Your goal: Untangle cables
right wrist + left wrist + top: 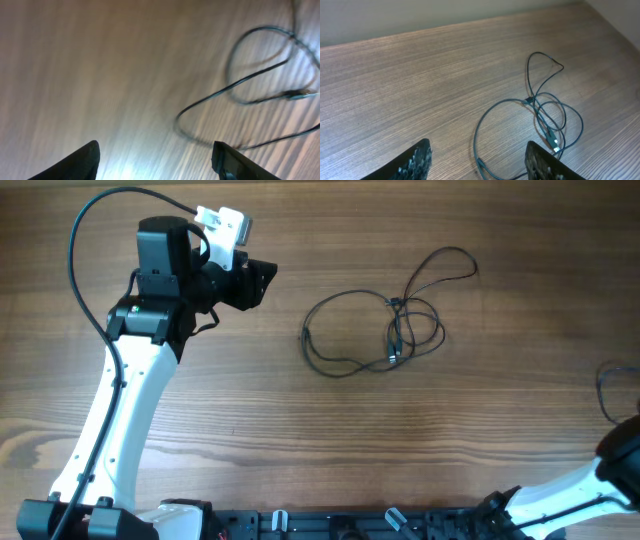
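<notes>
The cables [385, 325] lie as thin black loose loops with small plug ends, crossed over each other, on the wooden table right of centre. My left gripper [260, 280] hovers to their left, open and empty. In the left wrist view its fingers [477, 162] frame the nearest loop, and the cables [542, 112] lie just ahead. Another thin black cable loop [606, 388] lies at the right edge. The right wrist view is blurred and shows a cable loop [240, 90] ahead of my open, empty right gripper [155, 160].
The wooden table [250, 400] carries nothing else. My left arm [120, 410] reaches up along the left side. My right arm [600, 475] enters at the bottom right corner. A black rail [340, 525] runs along the front edge.
</notes>
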Motion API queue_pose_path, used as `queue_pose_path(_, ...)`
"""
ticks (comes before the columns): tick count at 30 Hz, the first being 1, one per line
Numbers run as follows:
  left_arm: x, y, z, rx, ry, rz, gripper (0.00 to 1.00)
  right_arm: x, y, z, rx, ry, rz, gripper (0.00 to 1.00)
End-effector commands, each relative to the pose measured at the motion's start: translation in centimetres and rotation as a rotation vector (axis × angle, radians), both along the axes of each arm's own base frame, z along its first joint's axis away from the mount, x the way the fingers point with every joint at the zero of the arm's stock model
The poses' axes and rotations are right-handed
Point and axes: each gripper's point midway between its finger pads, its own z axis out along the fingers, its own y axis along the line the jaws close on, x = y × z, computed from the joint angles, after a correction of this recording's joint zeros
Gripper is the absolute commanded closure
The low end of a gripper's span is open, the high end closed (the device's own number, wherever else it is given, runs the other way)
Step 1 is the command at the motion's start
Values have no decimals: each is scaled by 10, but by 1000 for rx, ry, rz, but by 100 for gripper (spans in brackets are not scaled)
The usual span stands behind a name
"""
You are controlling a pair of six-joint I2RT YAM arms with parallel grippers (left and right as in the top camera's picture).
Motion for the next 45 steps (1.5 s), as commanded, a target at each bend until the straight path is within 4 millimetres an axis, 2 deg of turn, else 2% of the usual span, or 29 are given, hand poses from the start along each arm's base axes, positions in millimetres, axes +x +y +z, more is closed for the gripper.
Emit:
queue_pose_path(1, 0, 3, -2, 8, 10, 9, 31, 27, 45, 36, -69, -29, 174, 25)
queue_pose_path(4, 3, 22, -13, 88, 37, 101, 29, 41, 98, 58, -88, -34, 335, 24)
queue_pose_path(7, -2, 25, -21, 107, 74, 114, 30, 48, 156, 69, -94, -5, 541, 23)
queue_pose_path(10, -10, 26, -17, 108, 81, 114, 33, 54, 213, 79, -117, 5, 762, 23)
queue_pose_path(13, -20, 27, 1, 103, 45, 116, 34, 49, 264, 80, -105, 35, 903, 24)
queue_pose_path(15, -25, 28, 5, 103, 42, 117, 34, 52, 275, 87, -174, 20, 920, 25)
queue_pose_path(17, -29, 35, 2, 132, 62, 145, 36, 51, 285, 95, -245, -67, 933, 25)
queue_pose_path(19, -29, 36, 1, 135, 63, 149, 37, 35, 287, 91, -287, -147, 930, 23)
queue_pose_path(23, -29, 36, 1, 135, 65, 149, 38, 4, 300, 62, -247, -211, 969, 22)
queue_pose_path(26, -31, 38, -1, 145, 75, 157, 42, 1, 322, 19, -105, -242, 965, 22)
queue_pose_path(28, -32, 39, -3, 153, 85, 162, 42, -2, 339, -15, -36, -267, 943, 19)
queue_pose_path(32, -34, 40, -5, 155, 96, 161, 40, -18, 353, -60, 21, -201, 923, 14)
queue_pose_path(34, -34, 39, -5, 155, 97, 161, 40, -15, 361, -73, 34, -177, 929, 14)
queue_pose_path(39, -35, 40, -5, 155, 97, 161, 40, 4, 402, -111, 99, -169, 927, 14)
queue_pose_path(42, -35, 40, -5, 155, 98, 161, 40, 16, 410, -128, 99, -175, 891, 18)
queue_pose_path(45, -35, 40, -5, 155, 97, 161, 40, 21, 410, -130, 69, -186, 877, 22)
